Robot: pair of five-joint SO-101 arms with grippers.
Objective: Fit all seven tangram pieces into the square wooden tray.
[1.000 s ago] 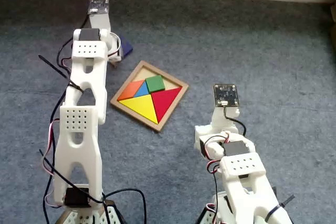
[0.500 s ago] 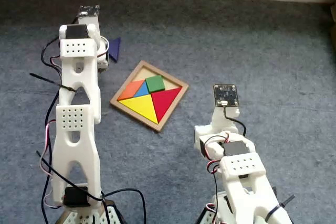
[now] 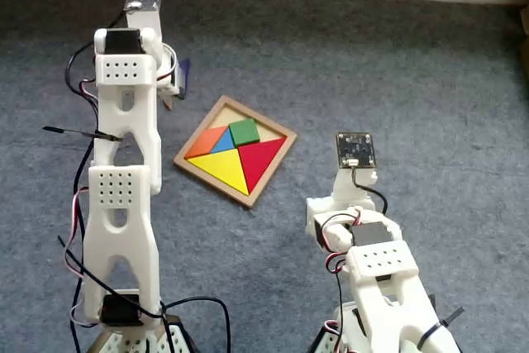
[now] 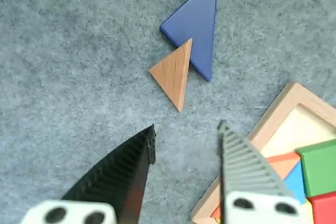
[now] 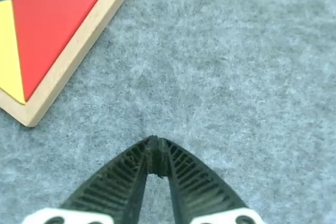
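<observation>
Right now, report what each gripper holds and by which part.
Nothing is held. The left gripper is open, apart from the wooden triangle; the right gripper is shut on nothing.

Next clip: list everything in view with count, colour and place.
tray: 1, light wood, on the carpet between the arms
orange piece, light blue piece, green square, red triangle, yellow triangle: 1 each, inside the tray
dark blue triangle: 1, on the carpet outside the tray
wooden triangle: 1, tan, touching the dark blue triangle
carpet: 1, grey, under everything
left claw: 1, dark, open, near the loose triangles
right claw: 1, black, shut, over carpet beside the tray
</observation>
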